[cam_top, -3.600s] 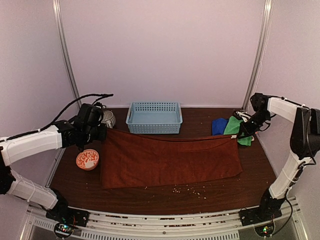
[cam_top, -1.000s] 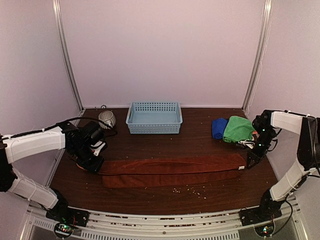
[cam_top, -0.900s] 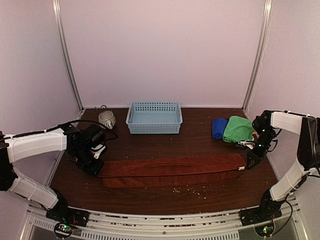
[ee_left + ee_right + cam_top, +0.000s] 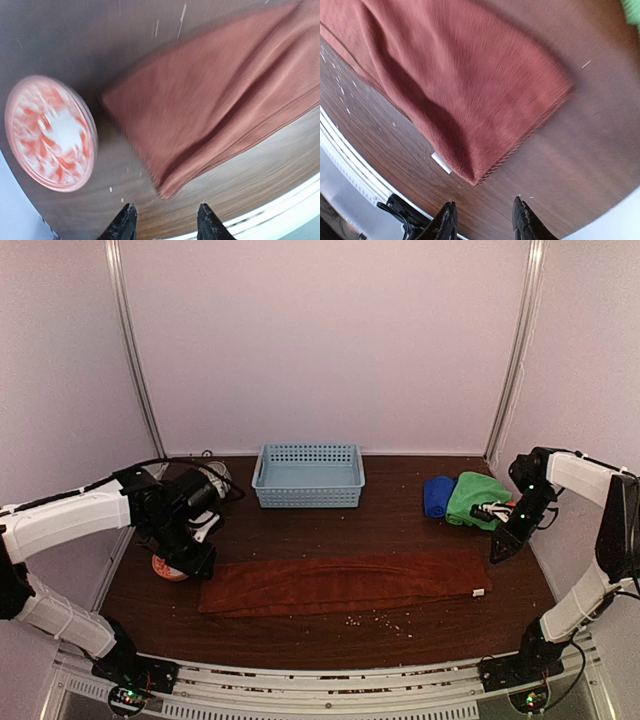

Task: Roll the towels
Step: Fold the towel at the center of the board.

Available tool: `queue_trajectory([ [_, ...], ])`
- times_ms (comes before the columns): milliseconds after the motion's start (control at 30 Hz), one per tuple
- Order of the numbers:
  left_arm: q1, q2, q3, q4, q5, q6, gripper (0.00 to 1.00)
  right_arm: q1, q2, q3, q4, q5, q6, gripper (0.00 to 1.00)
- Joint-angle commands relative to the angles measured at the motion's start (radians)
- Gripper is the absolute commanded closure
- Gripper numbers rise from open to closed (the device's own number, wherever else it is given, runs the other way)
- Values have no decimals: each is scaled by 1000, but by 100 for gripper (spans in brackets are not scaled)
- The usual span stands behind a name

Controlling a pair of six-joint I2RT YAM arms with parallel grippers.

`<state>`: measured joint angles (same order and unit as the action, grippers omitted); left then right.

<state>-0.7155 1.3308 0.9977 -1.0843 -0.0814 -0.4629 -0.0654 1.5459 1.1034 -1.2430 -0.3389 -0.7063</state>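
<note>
One rust-red towel (image 4: 340, 583), a long flat strip; left gripper (image 4: 166, 222), right gripper (image 4: 485, 220) parted, empty

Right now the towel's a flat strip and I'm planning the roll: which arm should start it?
Probably right. The right claw hangs open just off the rust-red towel's end, bare table beside it. The left claw is equally near, but the patterned bowl crowds its end.

white arm links (image 4: 70, 525), black joints (image 4: 160, 512), thin black cables (image 4: 165, 462), pointed black fingertips (image 4: 123, 223)

overhead wide; wrist cams near towel (image 4: 340, 585)
</note>
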Motion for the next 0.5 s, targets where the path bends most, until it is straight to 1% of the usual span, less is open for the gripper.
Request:
queue_trajectory([
  [0, -5, -32, 100, 21, -6, 0, 58, -2, -40, 115, -31, -86, 44, 61],
  [100, -4, 20, 90, 95, -38, 7, 58, 16, -42, 102, 65, -113, 107, 64],
  [167, -4, 60, 65, 176, -63, 4, 60, 41, -36, 72, 129, -133, 140, 66],
  [300, -4, 143, 35, 305, -127, -16, 72, 86, -1, 1, 252, -176, 193, 72],
  [467, -3, 253, 24, 375, -146, -13, 76, 110, 76, -74, 403, -111, 245, 72],
])
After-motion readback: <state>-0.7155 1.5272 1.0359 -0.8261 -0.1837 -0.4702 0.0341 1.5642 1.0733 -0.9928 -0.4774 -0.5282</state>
